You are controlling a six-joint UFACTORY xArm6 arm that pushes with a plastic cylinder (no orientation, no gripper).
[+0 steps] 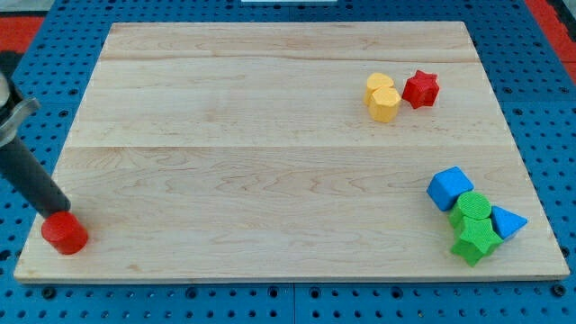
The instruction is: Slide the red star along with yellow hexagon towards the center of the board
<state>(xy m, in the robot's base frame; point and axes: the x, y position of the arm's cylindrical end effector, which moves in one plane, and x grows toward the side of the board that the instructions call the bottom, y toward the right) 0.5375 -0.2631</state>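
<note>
The red star [420, 88] lies near the view's upper right of the wooden board [270, 135]. Just to its left sit two yellow blocks touching each other: the yellow hexagon [384, 104] and, right above it, a second rounded yellow block [379, 85]. The star touches or nearly touches the yellow pair. My tip [57, 211] is far away at the view's lower left, resting against the top edge of a red cylinder [65, 233]. The rod slants up and left from there.
A cluster sits at the view's lower right: a blue cube [449, 188], a green cylinder [472, 209], a green star [474, 241] and a blue triangle [507, 221]. A blue pegboard table [549, 108] surrounds the board.
</note>
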